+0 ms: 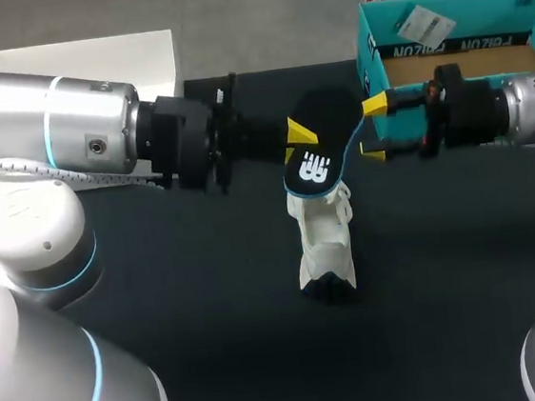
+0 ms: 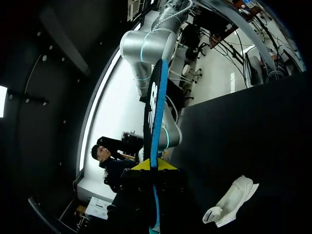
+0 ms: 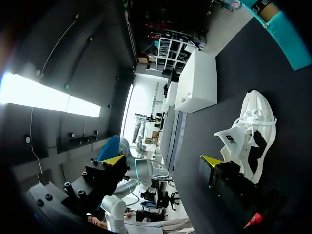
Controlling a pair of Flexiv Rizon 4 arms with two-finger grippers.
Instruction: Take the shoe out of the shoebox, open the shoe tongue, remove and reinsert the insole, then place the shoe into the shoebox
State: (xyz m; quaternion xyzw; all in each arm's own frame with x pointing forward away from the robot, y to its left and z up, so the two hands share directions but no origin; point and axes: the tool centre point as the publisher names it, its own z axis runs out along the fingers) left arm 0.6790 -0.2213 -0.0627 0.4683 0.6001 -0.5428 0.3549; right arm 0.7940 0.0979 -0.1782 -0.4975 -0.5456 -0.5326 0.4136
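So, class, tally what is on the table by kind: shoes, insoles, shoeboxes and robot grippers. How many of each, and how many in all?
Shoe: 1
Insole: 1
Shoebox: 1
Grippers: 2, the left gripper and the right gripper
Total: 5

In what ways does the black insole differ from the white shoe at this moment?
The black insole with a blue edge is held up by the left gripper; the white shoe rests on the dark table. The insole is thin and flat; the shoe is bulky. Both are outside the teal shoebox.
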